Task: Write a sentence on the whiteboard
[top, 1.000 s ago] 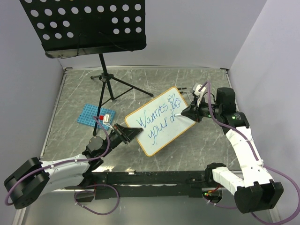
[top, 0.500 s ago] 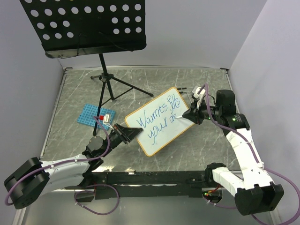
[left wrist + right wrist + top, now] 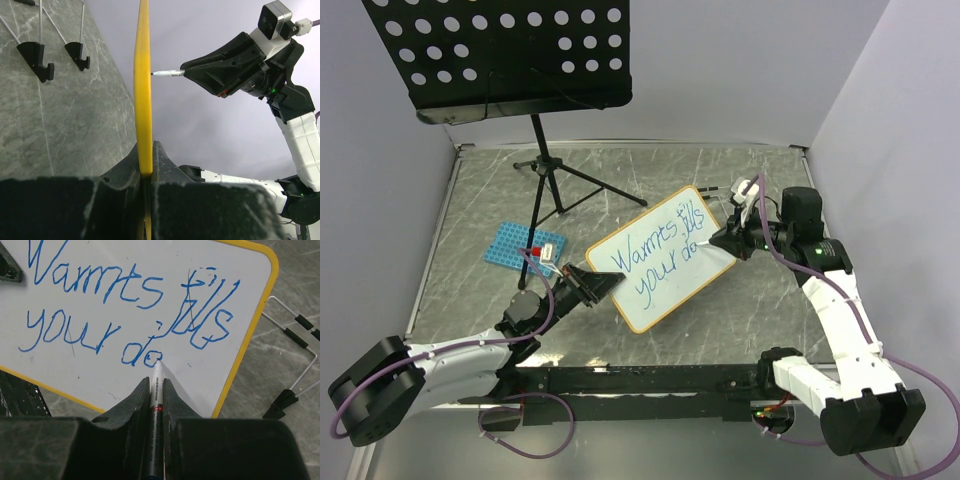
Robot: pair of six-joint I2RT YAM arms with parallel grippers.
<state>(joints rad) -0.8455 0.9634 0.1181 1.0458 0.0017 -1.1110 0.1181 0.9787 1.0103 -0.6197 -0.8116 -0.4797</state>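
The left hand (image 3: pixel 601 284) is clamping shut on the lower-left edge of the whiteboard (image 3: pixel 665 300), bracing it near the middle of the tabletop (image 3: pixel 650 170); the right hand (image 3: pixel 728 242) is gripping a marker (image 3: pixel 156 371), its tip meeting the board face. The sentence (image 3: pixel 658 255) is being written at its last word, reading "da" so far; the next move is calling for the closing letter, with the board held steady.

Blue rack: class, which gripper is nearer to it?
Left. The left gripper grips the whiteboard edge on the rack side; the right gripper holds a marker at its far side.
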